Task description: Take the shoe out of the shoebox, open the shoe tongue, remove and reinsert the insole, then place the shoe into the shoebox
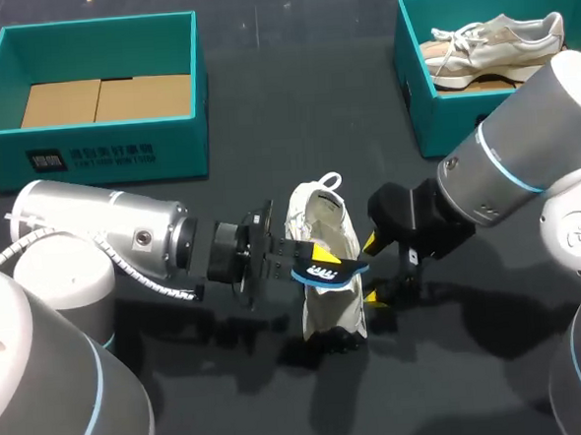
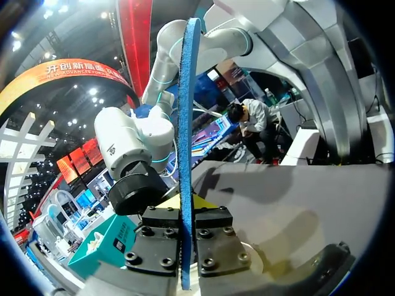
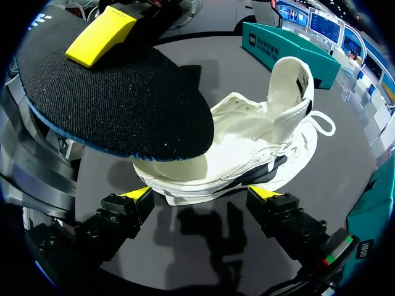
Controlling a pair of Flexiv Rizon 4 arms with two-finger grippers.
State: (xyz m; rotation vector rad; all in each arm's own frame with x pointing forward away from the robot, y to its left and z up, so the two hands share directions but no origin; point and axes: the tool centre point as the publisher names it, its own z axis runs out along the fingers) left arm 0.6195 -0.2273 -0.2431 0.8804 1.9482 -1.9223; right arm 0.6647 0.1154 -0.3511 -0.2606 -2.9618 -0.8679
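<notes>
Two arms meet mid-table here: our left gripper (image 1: pixel 311 261) is pinching the insole (image 1: pixel 329 270) tight and holding it out just over the white shoe (image 1: pixel 323 225), which sits on the dark table (image 1: pixel 264 101) between the two grippers, heel near and toe far. Our right gripper (image 1: pixel 371 270) is spread wide along the shoe's right side, close by the sole, though we can't tell if it actually touches. Far left there's a teal shoebox (image 1: pixel 109 155) with cardboard (image 1: pixel 101 99) on its floor, and far right a second teal shoebox (image 1: pixel 433 120) with another pale shoe (image 1: pixel 497 39) lying inside.
</notes>
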